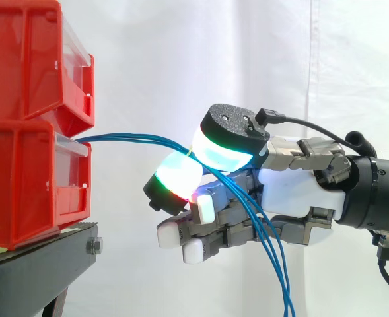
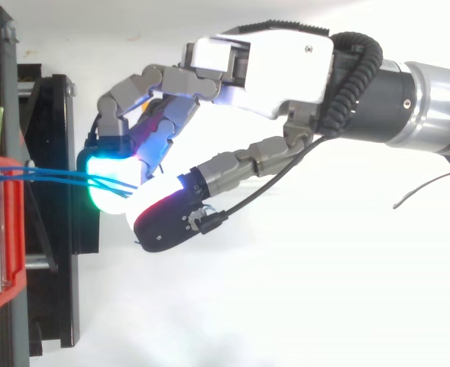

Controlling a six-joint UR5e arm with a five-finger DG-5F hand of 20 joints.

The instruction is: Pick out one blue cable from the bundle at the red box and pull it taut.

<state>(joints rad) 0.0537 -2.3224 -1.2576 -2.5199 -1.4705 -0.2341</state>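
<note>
Side view: hand (image 1: 293,188) curled, thumb and one finger pinching the blue cables (image 1: 135,139) near the lower red bin (image 1: 22,185). Past the pinch, the cables hang down across the palm.

You see the hand (image 1: 293,188) with a white palm shell and grey finger links. Its fingertips (image 1: 224,153) glow cyan shading to green, one edged with red, and each is backed in speckled black. The cables (image 1: 131,139) between those pads are blue. Ahead of the fingertips, the bins (image 1: 29,132) are bright red with clear fronts, and the stand (image 1: 42,267) beneath them is black. Behind the hand the curtain (image 1: 353,66) is white. Past the palm, the wrist (image 2: 431,99) is black and silver.
</note>
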